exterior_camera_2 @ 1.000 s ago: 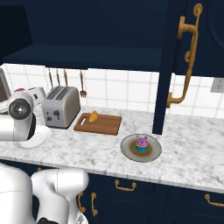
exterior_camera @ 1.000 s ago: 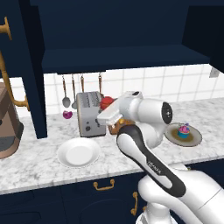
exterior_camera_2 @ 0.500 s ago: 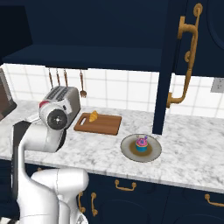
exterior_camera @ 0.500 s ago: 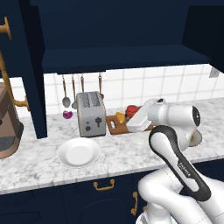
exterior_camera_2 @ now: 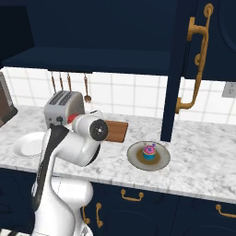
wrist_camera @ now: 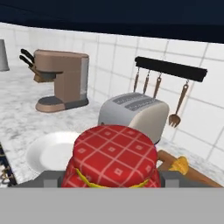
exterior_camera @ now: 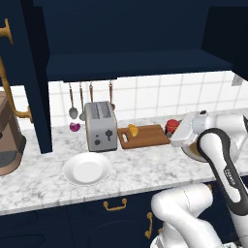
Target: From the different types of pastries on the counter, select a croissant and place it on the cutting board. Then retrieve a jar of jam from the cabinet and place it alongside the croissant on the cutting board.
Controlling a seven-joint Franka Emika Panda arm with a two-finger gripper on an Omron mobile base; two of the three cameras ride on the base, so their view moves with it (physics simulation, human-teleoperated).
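My gripper (exterior_camera: 175, 131) is shut on the jar of jam (exterior_camera: 171, 126), a squat red jar with a red checked top (wrist_camera: 114, 153). I hold it by the right end of the brown cutting board (exterior_camera: 145, 137). The golden croissant (exterior_camera: 132, 130) lies on the board's left part, near the handle slot, and shows past the jar as the croissant (wrist_camera: 179, 165). In the right base view the jar (exterior_camera_2: 72, 119) peeks out behind my hand, with the board (exterior_camera_2: 118, 131) beside it. The pink-frosted cupcake (exterior_camera_2: 148, 151) sits on a brown plate (exterior_camera_2: 136, 159) on the marble counter (exterior_camera_2: 203, 161).
A silver toaster (exterior_camera: 100, 126) stands left of the board, with a round white plate (exterior_camera: 87, 169) in front of it. A brown coffee machine (exterior_camera: 7, 143) is at the far left. Utensils (exterior_camera: 90, 94) hang on the tiled wall. The navy cabinet (exterior_camera: 131, 58) hangs overhead, its door (exterior_camera_2: 184, 69) open.
My arm has swung right along the counter, carrying the jar from in front of the toaster past the croissant to the board's right end. The base has stayed put.
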